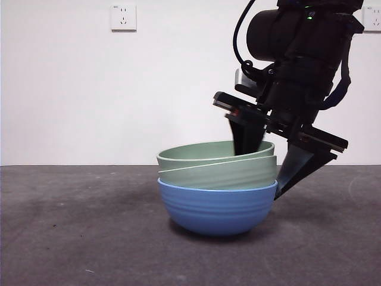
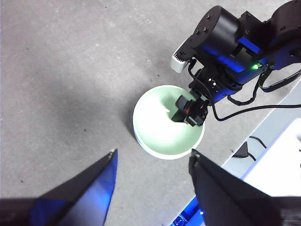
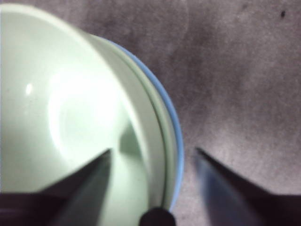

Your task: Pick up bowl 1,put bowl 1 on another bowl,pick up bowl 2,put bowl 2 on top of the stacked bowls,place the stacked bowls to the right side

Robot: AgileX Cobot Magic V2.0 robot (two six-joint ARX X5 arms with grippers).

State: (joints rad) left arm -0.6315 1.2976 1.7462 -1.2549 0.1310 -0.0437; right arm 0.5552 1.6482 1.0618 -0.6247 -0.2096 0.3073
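The stacked bowls (image 1: 217, 193) stood near the middle of the grey bench (image 1: 71, 238), the blue bowl (image 1: 215, 210) at the bottom with two pale green bowls nested inside it. The upper green bowl (image 1: 208, 154) sat slightly tilted in the lower green bowl (image 1: 223, 174). It held nothing but one of my fingers. My right hand (image 1: 272, 162) straddled the stack's rim on one side, one jaw dipping inside the top bowl, the other down outside the blue wall. The jaws stood fairly wide apart and did not yet pinch the rim. In my right wrist view the bowls were blurred and cut off at the edge, and only a thin blue crescent showed beside the green rims. My left hand (image 2: 153, 162) hung high above the bench, well apart from the stack, its jaws half open and holding nothing. The lower bowls were mostly hidden from up there. Behind the bench rose a plain white wall (image 1: 71, 89) with a socket (image 1: 123, 17).
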